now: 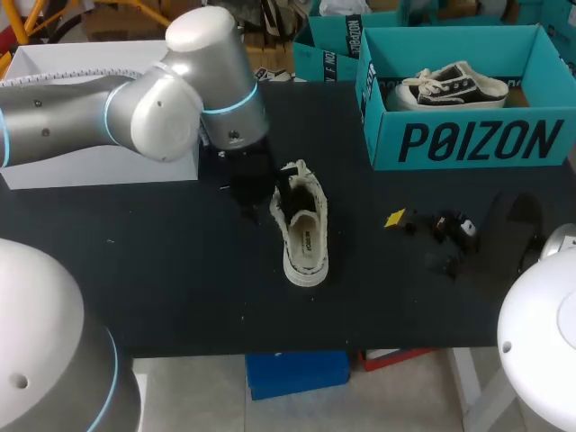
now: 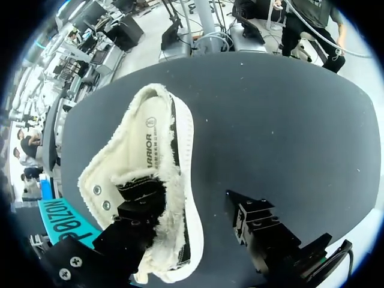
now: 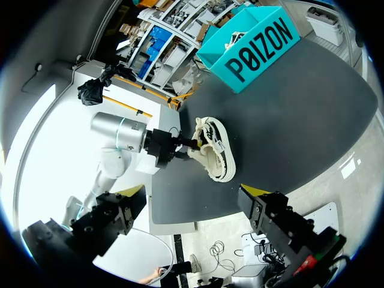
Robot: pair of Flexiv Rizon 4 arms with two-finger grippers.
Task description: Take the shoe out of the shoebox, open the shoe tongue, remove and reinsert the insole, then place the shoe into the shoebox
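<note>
The shoe (image 1: 304, 236) is lying far-to-near. The left gripper (image 2: 191, 207) is standing wide, one finger inside it. The right gripper (image 3: 192, 219) is sitting wide, farther off.

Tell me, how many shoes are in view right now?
2. A cream shoe sits upright on the black table, and a black-and-white shoe sits inside the teal shoebox. The box walls could hide another.
</note>
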